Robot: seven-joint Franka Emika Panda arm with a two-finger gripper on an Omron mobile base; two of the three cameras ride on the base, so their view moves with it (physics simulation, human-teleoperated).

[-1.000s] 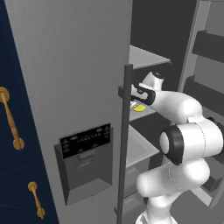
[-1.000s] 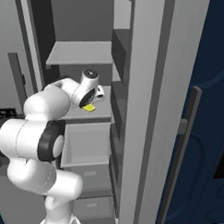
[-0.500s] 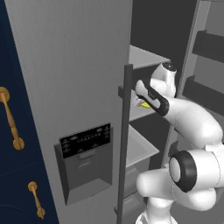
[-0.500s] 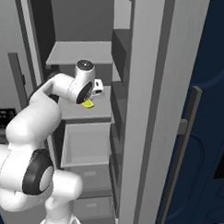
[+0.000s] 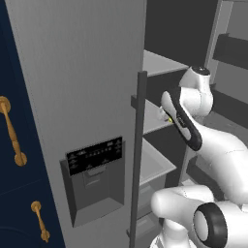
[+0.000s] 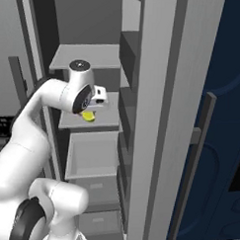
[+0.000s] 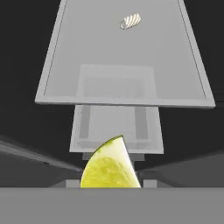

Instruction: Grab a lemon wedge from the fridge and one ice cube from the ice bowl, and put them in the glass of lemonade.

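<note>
Open fridge point(image 6: 157, 94) – grey shelves, jaws clamped on lemon wedge point(image 7: 110, 164), no readable writing

My arm point(image 5: 213, 145) looks like glossy white plastic. The fridge point(image 5: 87, 87) is matt brushed grey, like metal. The lemon wedge point(image 7: 109, 168) has a dimpled, shiny flesh.

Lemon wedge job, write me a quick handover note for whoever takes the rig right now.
Pincer: shut on the lemon wedge, held up in front of the shelves of the open fridge, clear of the shelf below it.
A small pale thing lies at the far end of that shelf; too small to identify.
Done: fridge door open, wedge grasped and lifted.
Left: back the arm out of the fridge, carry the wedge to the glass of lemonade and drop it in, then fetch one ice cube from the ice bowl and add it.
</note>
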